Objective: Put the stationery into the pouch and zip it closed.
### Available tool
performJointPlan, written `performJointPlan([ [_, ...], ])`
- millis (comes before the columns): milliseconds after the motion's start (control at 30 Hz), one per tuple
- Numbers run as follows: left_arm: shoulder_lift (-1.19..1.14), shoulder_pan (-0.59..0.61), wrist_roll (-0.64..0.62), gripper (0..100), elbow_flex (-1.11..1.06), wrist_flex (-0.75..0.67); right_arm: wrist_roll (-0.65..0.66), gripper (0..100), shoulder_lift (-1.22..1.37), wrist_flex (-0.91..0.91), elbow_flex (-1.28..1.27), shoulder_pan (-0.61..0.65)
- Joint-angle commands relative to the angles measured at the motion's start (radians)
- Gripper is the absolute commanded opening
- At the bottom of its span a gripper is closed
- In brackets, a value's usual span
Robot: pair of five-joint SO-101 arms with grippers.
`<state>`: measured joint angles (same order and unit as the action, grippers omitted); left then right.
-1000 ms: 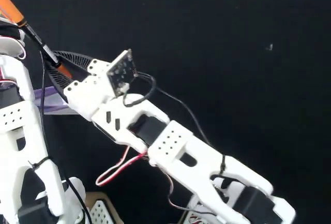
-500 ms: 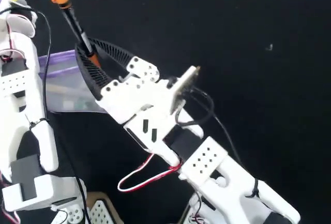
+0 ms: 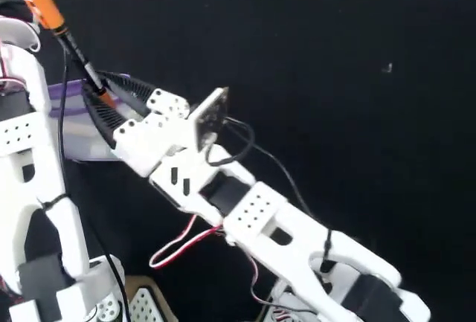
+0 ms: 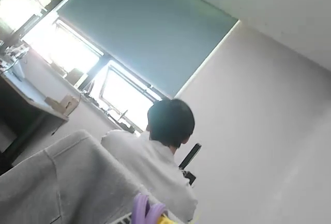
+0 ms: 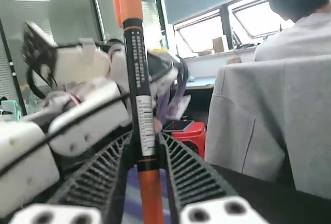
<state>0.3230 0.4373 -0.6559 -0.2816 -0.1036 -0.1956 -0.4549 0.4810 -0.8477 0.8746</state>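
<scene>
Right gripper (image 3: 104, 97) clamped on the orange pen (image 3: 65, 33), over the pouch (image 3: 74, 134)
Judgement: lead the pen's lower tip into the pouch mouth and release only once inside; left arm (image 3: 30, 151) stands beside the pouch, grip cannot be told. Since half a second ago, gripper and pen swung back over the pouch
</scene>
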Motion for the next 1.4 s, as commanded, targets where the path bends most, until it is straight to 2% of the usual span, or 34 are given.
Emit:
performJointPlan([
  [0, 0.069, 0.007, 0.023, 3, 0.074, -0.011, -0.011, 1.1, 0.044, 0.100, 0.048, 0.034],
  [233, 0.058, 0.002, 0.043, 3, 0.202, 0.133, -0.011, 1.1, 0.073, 0.126, 0.031, 0.055],
  [533, 0.060, 0.001, 0.043, 3, 0.265, 0.150, -0.005, 1.1, 0.183, 0.178, 0.059, 0.049],
  [700, 0.069, 0.001, 0.043, 3, 0.266, 0.235, -0.005, 1.1, 0.168, 0.199, 0.059, 0.020],
  [1000, 0.071, 0.001, 0.043, 3, 0.275, 0.242, -0.005, 1.1, 0.064, 0.201, 0.058, -0.037],
  [1367, 0.071, -0.002, 0.043, 3, 0.275, 0.247, -0.003, 1.1, 0.097, 0.206, 0.122, -0.035],
])
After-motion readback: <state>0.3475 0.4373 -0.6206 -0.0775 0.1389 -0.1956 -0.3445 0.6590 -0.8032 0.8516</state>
